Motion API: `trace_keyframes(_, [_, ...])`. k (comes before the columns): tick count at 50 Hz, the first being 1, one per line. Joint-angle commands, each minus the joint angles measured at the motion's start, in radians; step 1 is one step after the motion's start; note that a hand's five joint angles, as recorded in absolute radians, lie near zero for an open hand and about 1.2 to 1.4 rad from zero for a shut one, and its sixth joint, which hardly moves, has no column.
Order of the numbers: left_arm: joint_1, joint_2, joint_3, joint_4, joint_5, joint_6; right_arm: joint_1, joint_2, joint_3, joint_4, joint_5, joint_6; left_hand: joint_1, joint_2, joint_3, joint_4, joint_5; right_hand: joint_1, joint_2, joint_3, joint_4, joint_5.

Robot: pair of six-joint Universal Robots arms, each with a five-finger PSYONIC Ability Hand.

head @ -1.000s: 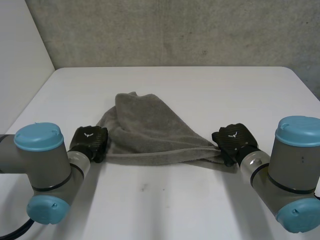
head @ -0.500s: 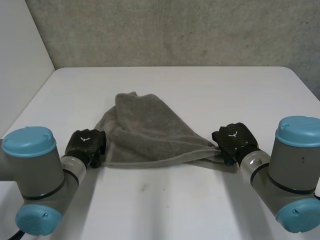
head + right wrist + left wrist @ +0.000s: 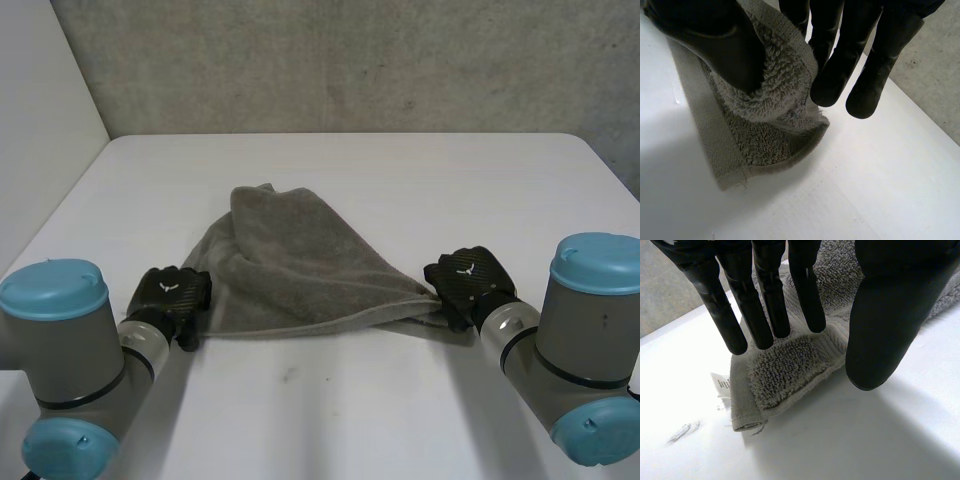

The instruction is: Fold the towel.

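Loosely rumpled towel (image 3: 290, 262), corner pinched in right robot hand (image 3: 467, 279); left robot hand (image 3: 172, 295) wide.

The left hand (image 3: 890, 315) reaches in with its fingers (image 3: 765, 305) straight and slightly spread, the thumb standing well apart from them, and nothing is pinched between. Below the fingertips a corner of the grey towel (image 3: 790, 365) lies on the white table (image 3: 865, 440), a flat woven hem running along its edge. A small white label (image 3: 721, 385) pokes out beside that corner
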Motion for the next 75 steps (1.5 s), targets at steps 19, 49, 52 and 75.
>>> trace_keyframes(19, [-0.001, -0.093, 0.096, 0.025, -0.003, -0.002, 0.000, 0.012, -0.003, 0.000, 0.001, -0.017, 0.130, 0.136, 0.135, 0.136, 0.137, 0.071, 0.070, 0.058, 0.053, 0.059])
trace_keyframes(49, [-0.003, -0.109, 0.085, 0.060, 0.018, -0.001, 0.000, 0.016, -0.005, 0.000, 0.001, -0.018, 0.086, 0.093, 0.091, 0.093, 0.093, 0.071, 0.070, 0.058, 0.053, 0.059])
trace_keyframes(52, [-0.003, -0.109, 0.080, 0.060, 0.029, -0.001, 0.000, 0.018, -0.005, 0.000, 0.001, -0.018, 0.077, 0.084, 0.082, 0.084, 0.084, 0.071, 0.070, 0.058, 0.053, 0.059])
trace_keyframes(75, [0.005, -0.055, 0.122, 0.063, 0.026, -0.004, 0.002, 0.004, -0.014, 0.002, 0.003, -0.043, 0.679, 0.685, 0.683, 0.685, 0.686, 0.071, 0.070, 0.058, 0.053, 0.059])
